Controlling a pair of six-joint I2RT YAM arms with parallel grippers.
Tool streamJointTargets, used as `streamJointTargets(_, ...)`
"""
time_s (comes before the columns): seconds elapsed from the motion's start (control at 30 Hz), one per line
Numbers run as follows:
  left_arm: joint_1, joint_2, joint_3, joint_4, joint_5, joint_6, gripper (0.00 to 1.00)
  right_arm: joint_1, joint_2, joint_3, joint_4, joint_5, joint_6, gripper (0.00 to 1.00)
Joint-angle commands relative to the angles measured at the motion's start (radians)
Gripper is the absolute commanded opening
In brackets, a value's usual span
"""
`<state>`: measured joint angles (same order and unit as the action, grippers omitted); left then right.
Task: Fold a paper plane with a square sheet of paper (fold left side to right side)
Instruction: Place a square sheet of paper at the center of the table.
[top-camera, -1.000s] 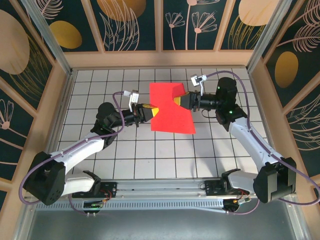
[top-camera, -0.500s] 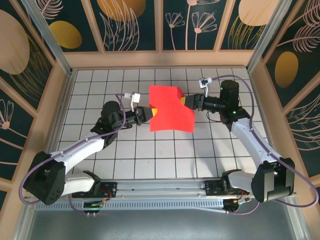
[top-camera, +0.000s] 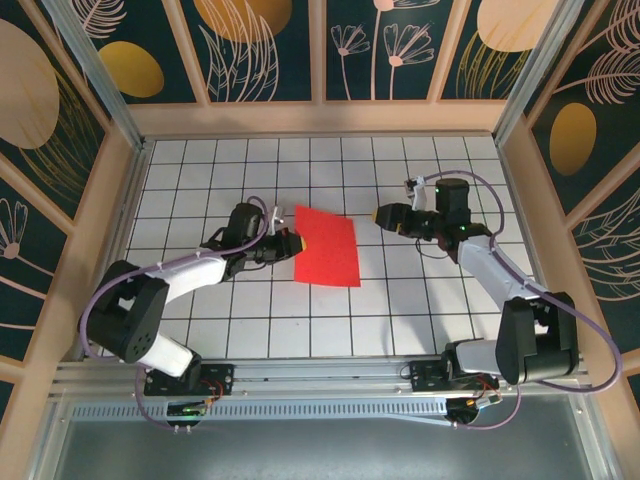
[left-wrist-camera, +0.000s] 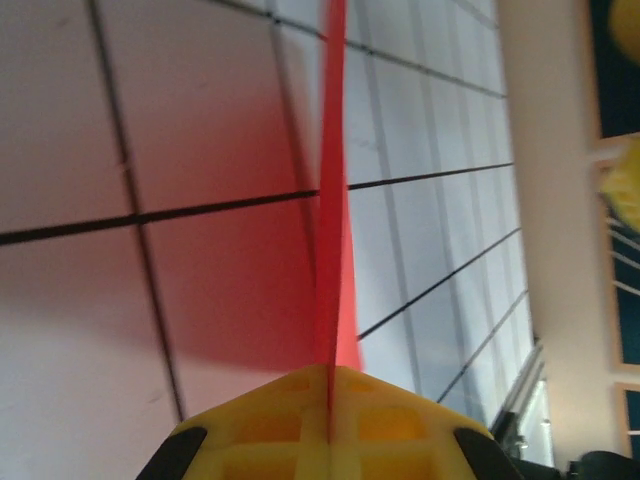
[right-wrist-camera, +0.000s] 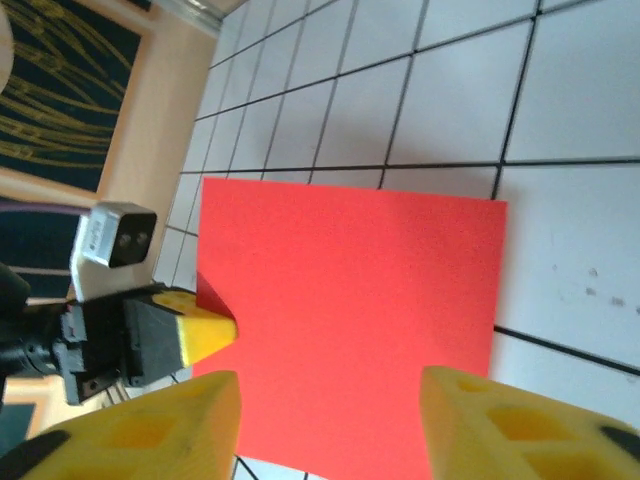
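Note:
The square sheet of paper (top-camera: 328, 246) is bright red and hangs in the air above the white grid table, a plain four-sided shape and not a paper plane. My left gripper (top-camera: 291, 243) is shut on the middle of its left edge. In the left wrist view the sheet (left-wrist-camera: 331, 230) runs edge-on out of the closed yellow fingertips of the left gripper (left-wrist-camera: 330, 375). My right gripper (top-camera: 383, 215) stands open just right of the sheet's upper right corner, apart from it. In the right wrist view the sheet (right-wrist-camera: 350, 320) spreads beyond the open right gripper (right-wrist-camera: 325, 420).
The white grid table (top-camera: 300, 330) is fenced by a wooden rim (top-camera: 320, 118) at the back and both sides. Both arm bases sit on the metal rail (top-camera: 320, 380) at the near edge. The left gripper's yellow tip (right-wrist-camera: 205, 335) shows in the right wrist view.
The right gripper let go of the sheet's right side and drew back to the right. The sheet came down lower and straightened but is still held off the table, and the left gripper came down lower with it.

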<state>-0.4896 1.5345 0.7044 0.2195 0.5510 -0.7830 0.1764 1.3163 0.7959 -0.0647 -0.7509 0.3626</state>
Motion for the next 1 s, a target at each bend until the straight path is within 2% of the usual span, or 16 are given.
streamJointTargets(0.0, 0.009, 0.035, 0.05, -0.115, -0.031, 0.057, 0.0, -0.003, 0.029, -0.025, 0.0, 0.04, 0.005, 0.38)
streamJointTargets(0.17, 0.009, 0.092, 0.082, -0.17, -0.054, 0.095, 0.0, 0.026, 0.099, -0.055, 0.044, 0.044, 0.038, 0.15)
streamJointTargets(0.33, 0.01, 0.106, 0.09, -0.188, -0.062, 0.11, 0.0, 0.076, 0.185, -0.051, 0.084, 0.056, 0.059, 0.0)
streamJointTargets(0.63, 0.009, 0.13, 0.11, -0.209, -0.052, 0.132, 0.0, 0.174, 0.351, 0.005, 0.098, 0.11, 0.07, 0.0)
streamJointTargets(0.8, 0.009, 0.136, 0.117, -0.209, -0.044, 0.134, 0.0, 0.198, 0.412, 0.021, 0.079, 0.145, 0.065, 0.0)
streamJointTargets(0.97, 0.01, 0.136, 0.12, -0.206, -0.037, 0.13, 0.05, 0.204, 0.45, 0.027, 0.055, 0.174, 0.049, 0.0)
